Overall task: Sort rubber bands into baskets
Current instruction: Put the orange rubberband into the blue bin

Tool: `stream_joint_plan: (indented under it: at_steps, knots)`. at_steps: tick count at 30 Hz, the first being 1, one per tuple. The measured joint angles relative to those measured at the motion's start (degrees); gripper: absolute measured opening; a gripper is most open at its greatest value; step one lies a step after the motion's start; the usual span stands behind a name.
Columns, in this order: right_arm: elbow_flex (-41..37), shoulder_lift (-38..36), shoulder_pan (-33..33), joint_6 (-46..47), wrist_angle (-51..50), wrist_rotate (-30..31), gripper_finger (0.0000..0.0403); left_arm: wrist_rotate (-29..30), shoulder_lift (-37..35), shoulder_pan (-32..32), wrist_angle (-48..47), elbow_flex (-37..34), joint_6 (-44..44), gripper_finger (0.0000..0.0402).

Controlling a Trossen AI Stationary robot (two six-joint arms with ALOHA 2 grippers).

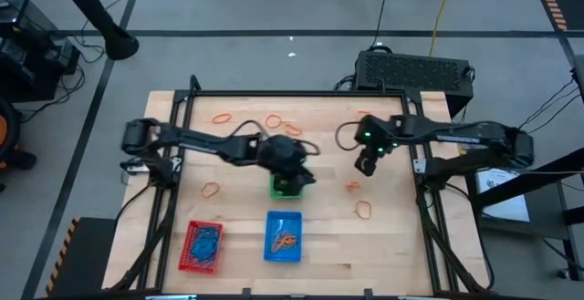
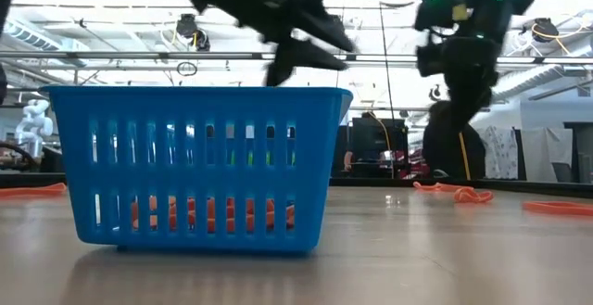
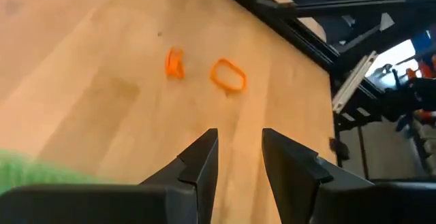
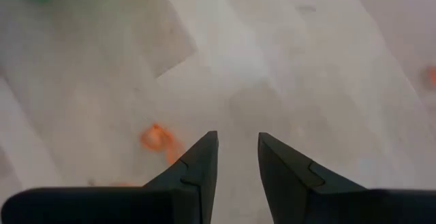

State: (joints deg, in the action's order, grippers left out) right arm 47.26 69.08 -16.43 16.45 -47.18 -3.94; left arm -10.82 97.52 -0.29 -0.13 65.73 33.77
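Three baskets near the front of the table [image 1: 383, 254]. Red basket [image 1: 203, 246] front left, holds blue rubber bands [image 1: 206, 239]. Blue basket [image 1: 284, 236] front centre, holds orange bands [image 1: 286, 241]; low view shows orange through its slats. Green basket [image 1: 284, 189] sits behind the blue one, mostly covered by the left gripper [image 1: 294, 174]; contents cannot be told.

Left gripper hangs over the green basket, fingers [image 3: 199, 164] parted a little with nothing between them, released. Right gripper [image 1: 366, 166] hovers above bare wood right of centre, fingers [image 4: 197, 161] also slightly apart, empty.

Loose orange bands on the table: several along the back [image 1: 274, 120], one left of the green basket [image 1: 211, 190], one crumpled [image 1: 353, 186] just beside the right gripper, one loop [image 1: 363, 210] nearer the front right. Left wrist view shows two orange bands [image 3: 227, 75] ahead on wood.

Open wood at front right corner and between baskets and the right edge. Black frame rails [image 1: 429, 209] run along both table sides.
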Motion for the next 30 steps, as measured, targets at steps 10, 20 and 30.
stream_joint_plan:
  at_steps: [10, 20, 30]
  knots:
    - [-7.7, -17.9, -0.1, 9.3, 0.4, -0.3, 0.0098, -2.1, 24.0, 3.4, -9.2, 26.6, -21.7, 0.0121]
    - [-7.8, -24.3, 0.0, 14.4, -1.2, -0.9, 0.0098, -2.2, 39.7, 2.9, -14.5, 44.7, -35.6, 0.0156]
    - [-7.8, -24.7, 0.0, 14.4, -1.6, -0.9, 0.0098, 0.9, 46.0, 2.7, -14.6, 48.0, -35.7, 0.0254]
